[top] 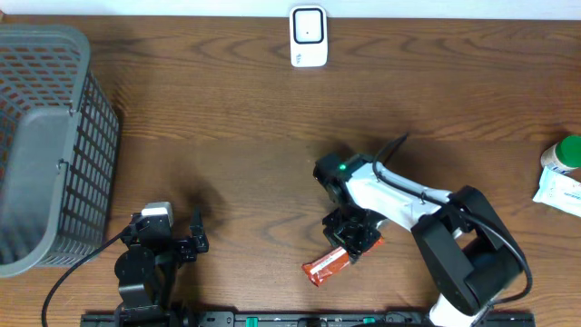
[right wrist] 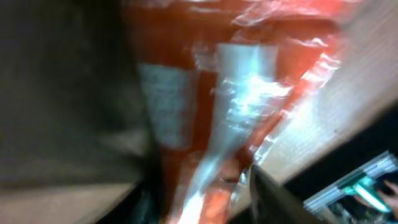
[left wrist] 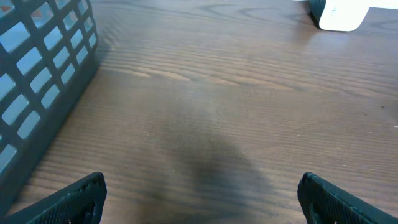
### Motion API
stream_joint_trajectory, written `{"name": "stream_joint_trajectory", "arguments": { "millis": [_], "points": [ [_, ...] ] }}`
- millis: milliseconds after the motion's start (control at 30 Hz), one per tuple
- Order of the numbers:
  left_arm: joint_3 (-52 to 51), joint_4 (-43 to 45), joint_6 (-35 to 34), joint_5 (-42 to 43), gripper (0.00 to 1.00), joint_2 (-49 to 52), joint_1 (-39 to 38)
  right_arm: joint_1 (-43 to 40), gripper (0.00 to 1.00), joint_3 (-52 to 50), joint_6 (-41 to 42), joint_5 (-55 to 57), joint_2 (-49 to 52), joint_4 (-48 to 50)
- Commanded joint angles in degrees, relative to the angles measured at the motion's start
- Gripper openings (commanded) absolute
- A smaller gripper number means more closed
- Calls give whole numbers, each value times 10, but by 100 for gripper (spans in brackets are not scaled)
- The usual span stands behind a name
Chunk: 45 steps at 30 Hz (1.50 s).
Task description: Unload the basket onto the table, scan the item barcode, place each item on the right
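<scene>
Left wrist view, left pincer (left wrist: 202,190): is standing fully released, its two fingertips (left wrist: 81,196) showing wide apart at the lower corners, gripping nothing and hanging over the bare worktop (left wrist: 217,93).
Left wrist view, surroundings: one grey mesh basket (left wrist: 37,81) is sitting at the left edge, and one white scanner (left wrist: 339,15) is peeking in at the top right.
Right wrist view, right pincer (right wrist: 205,196): is pressing in close over the red packet (right wrist: 249,93). One dark finger (right wrist: 273,199) is showing at the lower right and a dark blur is filling the left. Whether the jaws are clenching on the red packet cannot be told.
Right wrist view, red packet: is filling the frame, glossy and blurred, with a pale printed panel, and is lying on the worktop.
Overhead view, right pincer: is sitting over the upper-right end of the red packet.
Overhead view, red packet: is lying tilted near the front edge, well apart from the scanner at the far edge and from the left pincer off to its left.
Overhead view, count: two pincers, one red packet, one scanner, one basket. One green-capped bottle (top: 567,153) and one white pack (top: 558,191) are lying at the right edge.
</scene>
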Motion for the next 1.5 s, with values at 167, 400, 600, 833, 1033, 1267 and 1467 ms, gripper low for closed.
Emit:
{"name": "stream_joint_trajectory", "arguments": {
  "millis": [167,400,600,833,1033,1267,1467],
  "points": [
    [-9,0,-1,10,98,-2,-1,2,2,-41,8,26,27,65],
    [-9,0,-1,10,98,-2,-1,2,2,-23,-17,46,23,77],
    [-9,0,-1,9,98,-2,-1,6,2,9,-120,101,-14,136],
    [-9,0,-1,10,98,-2,-1,8,1,12,-178,152,-103,216],
    [-9,0,-1,10,98,-2,-1,8,1,12,-149,158,-217,222],
    [-9,0,-1,10,98,-2,-1,7,2,12,-44,169,-335,190],
    [-9,0,-1,10,98,-2,-1,7,1,12,7,202,-373,158]
  ]
}}
